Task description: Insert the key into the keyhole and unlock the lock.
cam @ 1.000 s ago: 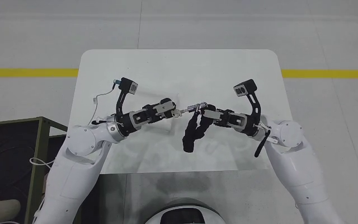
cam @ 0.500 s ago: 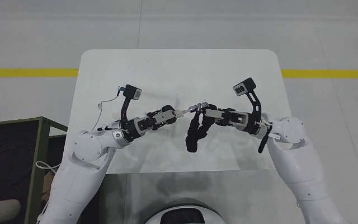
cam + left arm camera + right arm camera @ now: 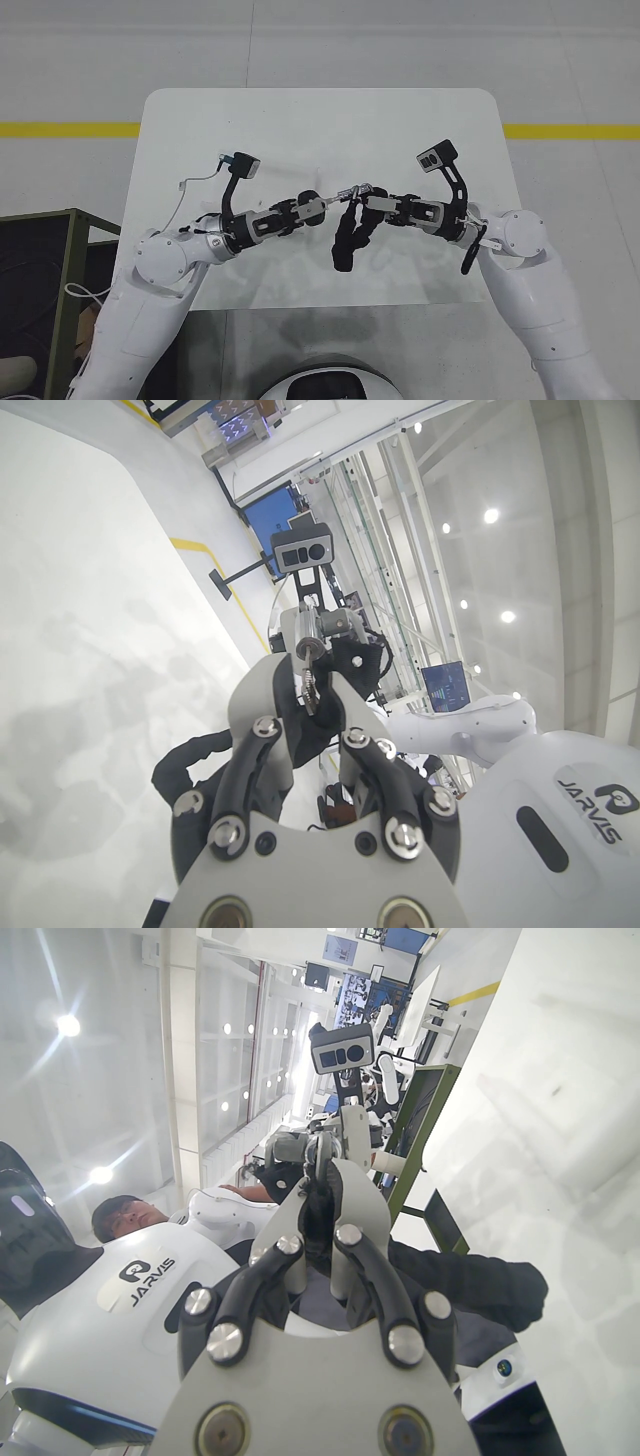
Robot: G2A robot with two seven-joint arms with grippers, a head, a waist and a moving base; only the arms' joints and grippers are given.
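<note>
White table (image 3: 200, 120) below, the left gripper (image 3: 323, 203), jaws closing on the key (image 3: 310, 692), has edged nearer the lock (image 3: 332, 625) gripped tight by the right gripper (image 3: 360, 196); the grasp looks imminent.

The right gripper (image 3: 320, 1176), jaws clamped on a black fabric strap (image 3: 318, 1220), holds the metal lock (image 3: 320, 1148) above the white table (image 3: 550, 1128).

White bench (image 3: 420, 120), pale grey floor (image 3: 320, 40) with one yellow stripe (image 3: 70, 129). The key (image 3: 310, 692) is silver, the lock (image 3: 335, 622) dull grey metal, its fabric strap (image 3: 346, 245) plain black. Left end effector (image 3: 310, 680) and right end effector (image 3: 320, 1178) match: light grey fingers (image 3: 255, 700), black linkages (image 3: 235, 780).
</note>
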